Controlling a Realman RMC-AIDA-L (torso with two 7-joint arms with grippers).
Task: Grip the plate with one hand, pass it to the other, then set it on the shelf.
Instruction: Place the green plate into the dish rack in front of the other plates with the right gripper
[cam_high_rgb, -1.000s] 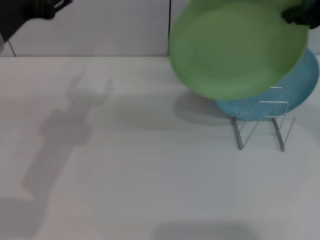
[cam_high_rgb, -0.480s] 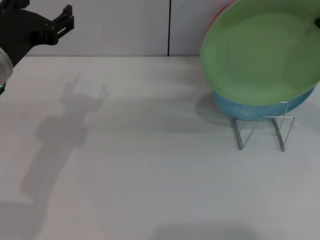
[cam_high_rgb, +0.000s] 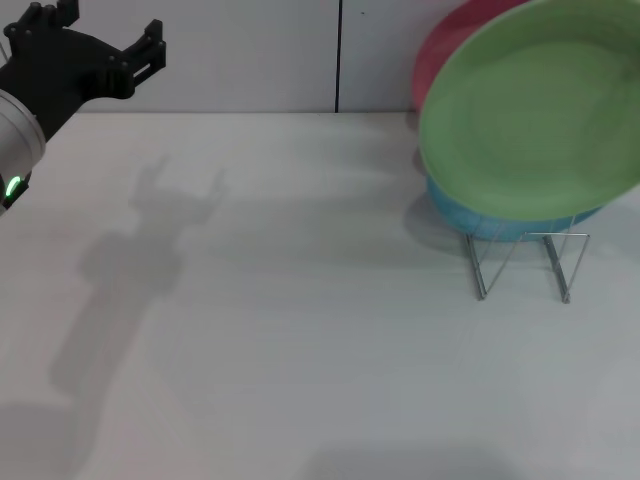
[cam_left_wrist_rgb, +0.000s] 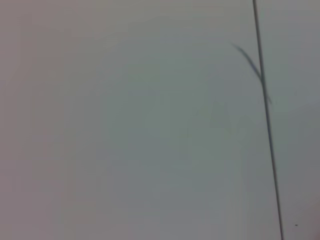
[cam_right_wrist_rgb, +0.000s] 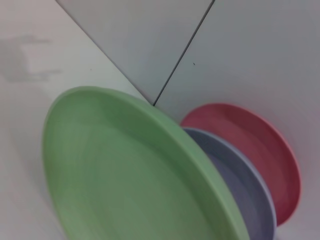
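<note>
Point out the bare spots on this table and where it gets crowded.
Bare: the table from under the raised left gripper across to the wire rack, and all its near side. Crowded: the far right corner, where green plate, blue plate and red plate overlap.

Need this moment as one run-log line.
phase: placing | green plate over rack, ahead of blue plate | left claw raised, empty

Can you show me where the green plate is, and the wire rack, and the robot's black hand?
green plate (cam_high_rgb: 530, 115), head view, middle of its face.
wire rack (cam_high_rgb: 560, 262), head view, on its front right upright loop.
left gripper (cam_high_rgb: 105, 45), head view, between its black fingertips.
</note>
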